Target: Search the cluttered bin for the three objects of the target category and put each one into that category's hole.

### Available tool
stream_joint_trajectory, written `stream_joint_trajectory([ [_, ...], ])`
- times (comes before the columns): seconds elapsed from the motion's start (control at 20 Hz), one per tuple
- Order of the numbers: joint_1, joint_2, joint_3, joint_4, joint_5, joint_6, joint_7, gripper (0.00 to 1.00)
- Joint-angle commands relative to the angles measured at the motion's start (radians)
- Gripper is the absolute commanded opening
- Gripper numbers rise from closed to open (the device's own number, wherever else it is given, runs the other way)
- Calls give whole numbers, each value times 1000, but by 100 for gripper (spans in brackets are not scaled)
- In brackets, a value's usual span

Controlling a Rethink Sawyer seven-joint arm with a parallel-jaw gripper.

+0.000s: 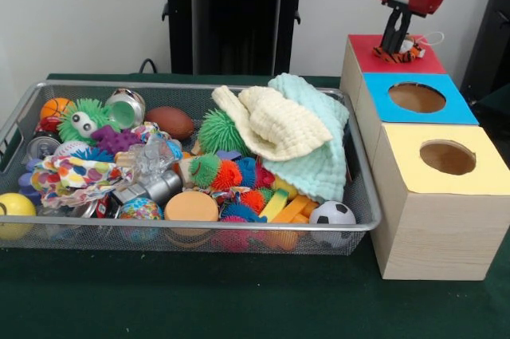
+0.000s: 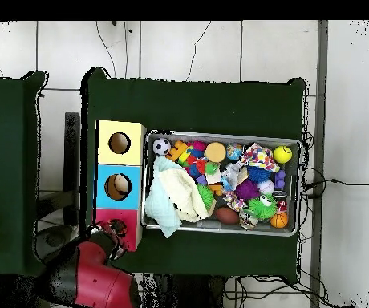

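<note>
The bin (image 1: 199, 85) is a silver mesh basket full of toys on the green table; it also shows in the overhead view (image 2: 220, 135). The red-topped wooden box (image 1: 370, 45) stands at the back of a row of three boxes. My gripper (image 1: 393, 50) hangs right over its top, shut on a small orange-and-black striped toy (image 1: 398, 56) that rests at the red surface. The hole is hidden under the toy and gripper. From overhead the gripper (image 2: 112, 233) covers part of the red box (image 2: 133, 223).
A blue-topped box (image 1: 458, 108) and a yellow-topped box (image 1: 478, 175) each show a round hole. In the bin lie a cream cloth (image 1: 271, 120), a mint cloth (image 1: 319, 155), a soccer ball (image 1: 332, 213), a brown football (image 1: 169, 122) and spiky balls.
</note>
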Motion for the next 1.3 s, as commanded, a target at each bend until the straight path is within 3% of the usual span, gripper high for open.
stream_joint_trajectory([
  [0.05, -80, 63, 159, 32, 31, -91, 237, 0],
  [0.6, -121, 68, 235, 60, 45, -107, 260, 0],
  [0.8, -192, 49, 334, 110, 66, -65, 260, 0],
  [0.9, -180, 50, 325, 113, 64, -66, 263, 0],
  [1.3, -137, -23, 244, 120, 58, 82, 227, 0],
])
